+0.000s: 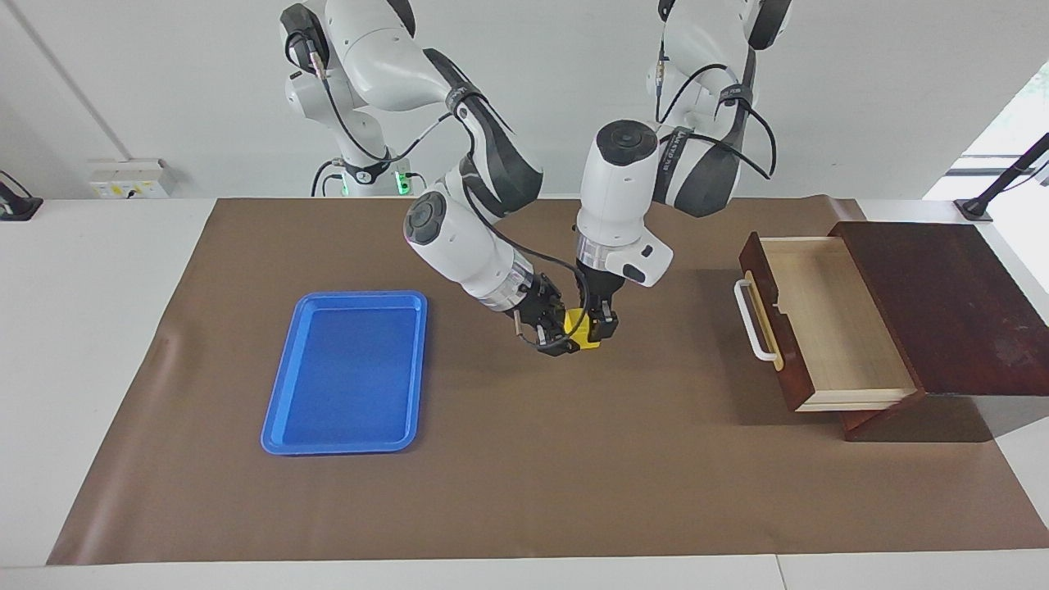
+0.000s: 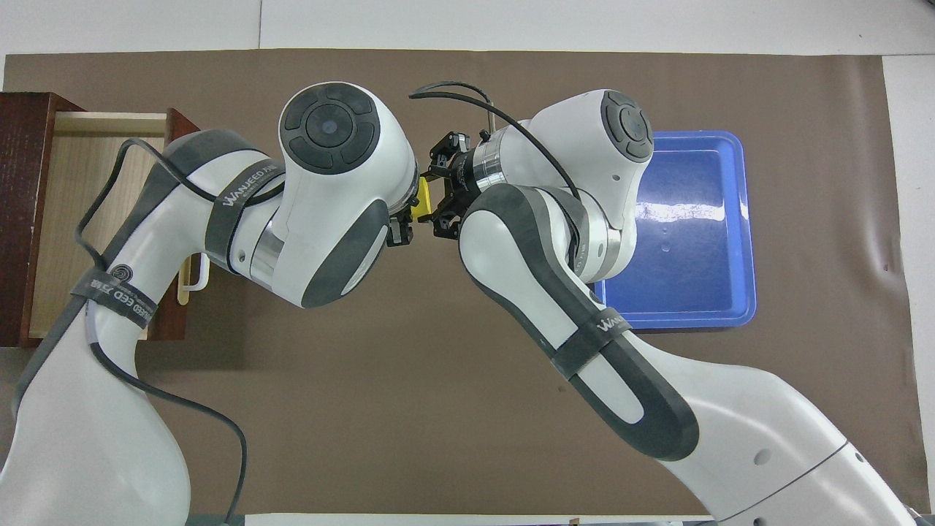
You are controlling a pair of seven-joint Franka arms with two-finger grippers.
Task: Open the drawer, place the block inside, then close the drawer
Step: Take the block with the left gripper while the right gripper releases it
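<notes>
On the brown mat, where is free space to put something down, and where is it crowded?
Free: the mat farther from the robots than the blue tray and the open drawer. Crowded: the middle, where the left gripper and right gripper meet at the block.
</notes>
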